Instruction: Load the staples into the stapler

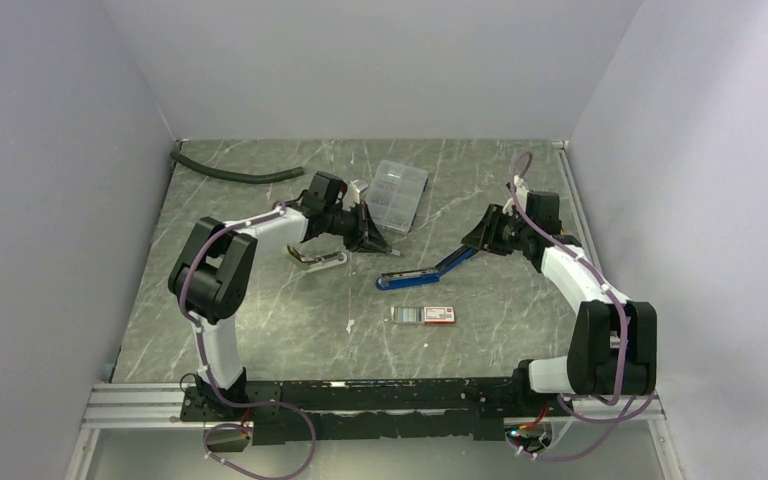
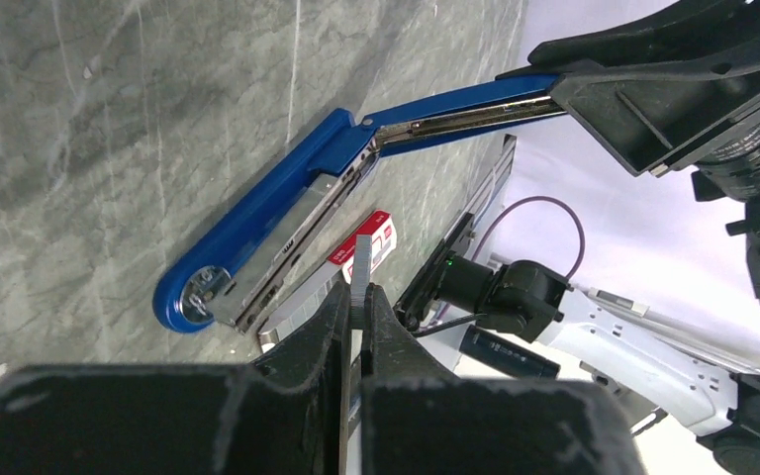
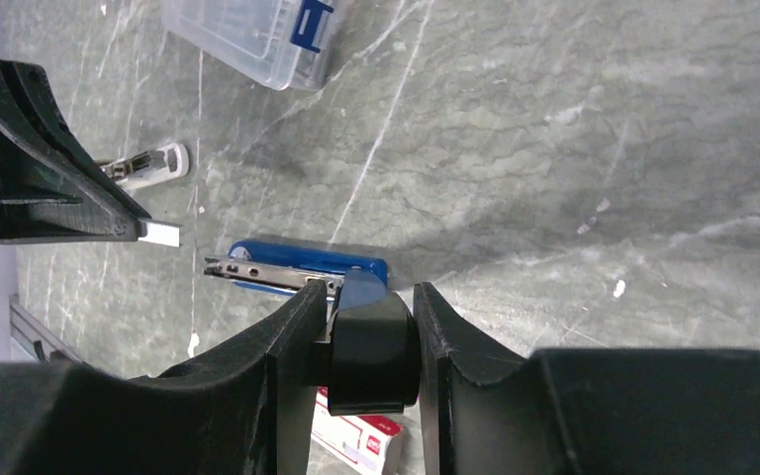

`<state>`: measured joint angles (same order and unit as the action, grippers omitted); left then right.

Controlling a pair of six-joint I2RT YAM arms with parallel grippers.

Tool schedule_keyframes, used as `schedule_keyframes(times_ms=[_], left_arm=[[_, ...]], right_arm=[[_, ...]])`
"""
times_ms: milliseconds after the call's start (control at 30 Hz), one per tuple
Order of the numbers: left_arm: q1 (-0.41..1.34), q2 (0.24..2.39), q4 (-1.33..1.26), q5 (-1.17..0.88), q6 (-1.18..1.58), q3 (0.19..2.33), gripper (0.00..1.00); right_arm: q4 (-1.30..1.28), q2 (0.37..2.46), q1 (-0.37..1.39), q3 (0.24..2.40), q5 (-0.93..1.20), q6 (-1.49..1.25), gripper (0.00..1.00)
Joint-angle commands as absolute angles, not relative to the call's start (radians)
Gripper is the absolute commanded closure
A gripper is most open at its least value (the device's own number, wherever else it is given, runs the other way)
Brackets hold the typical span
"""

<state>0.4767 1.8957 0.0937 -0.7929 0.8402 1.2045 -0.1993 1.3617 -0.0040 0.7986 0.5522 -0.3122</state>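
Left hand (image 2: 358, 302) is closed on a thin grey staple strip (image 2: 362, 259), which stands out past the fingertips, its free end pointing at the stapler (image 2: 252, 213). From the right wrist view, that end hangs just off the stapler's near tip, close but not touching.

The blue stapler is swung open. Its rounded front end rests on the counter (image 1: 260, 330), with the silvery channel showing along its length. The other arm slopes up to the right hand (image 3: 368, 289), whose fingers are clamped on that arm's dark end. The stapler lies across the middle of the counter, between the two hands.

Just nearer the arm bases lies the box (image 1: 425, 314). It is white with a red end, a grey tray sticks out of its left side, and it is apart from the stapler. I cannot tell what is in the tray.

Behind the left hand, toward the back wall, sits a clear case (image 1: 400, 193). A white tool (image 1: 318, 258) lies under the left forearm. A black hose (image 1: 235, 173) curves along the back left corner, close to the side wall.

White walls close off the counter on the left, back and right, and a metal rail runs along the near edge. The widest bare stretches are near left, between the tool and the rail, and at the right beyond the box.
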Motion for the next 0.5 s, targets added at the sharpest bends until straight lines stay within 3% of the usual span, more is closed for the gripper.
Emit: schedule_keyframes(times_ms=[0,267,467], left_arm=[[0.504,1.848,0.065,-0.783,0.879,1.203,0.93],[0.515,1.846,0.035,-0.766,0.894,1.183,0.93],[0.523,1.86,0.016,-0.747,0.895,1.179,0.93]], right_arm=[[-0.083,1.294,-0.056,0.767,0.55,-0.361,0.84],[-0.033,1.246,-0.085,0.725,0.569,-0.379,0.84],[-0.007,1.249,-0.086,0.712,0.589,-0.38,0.65]])
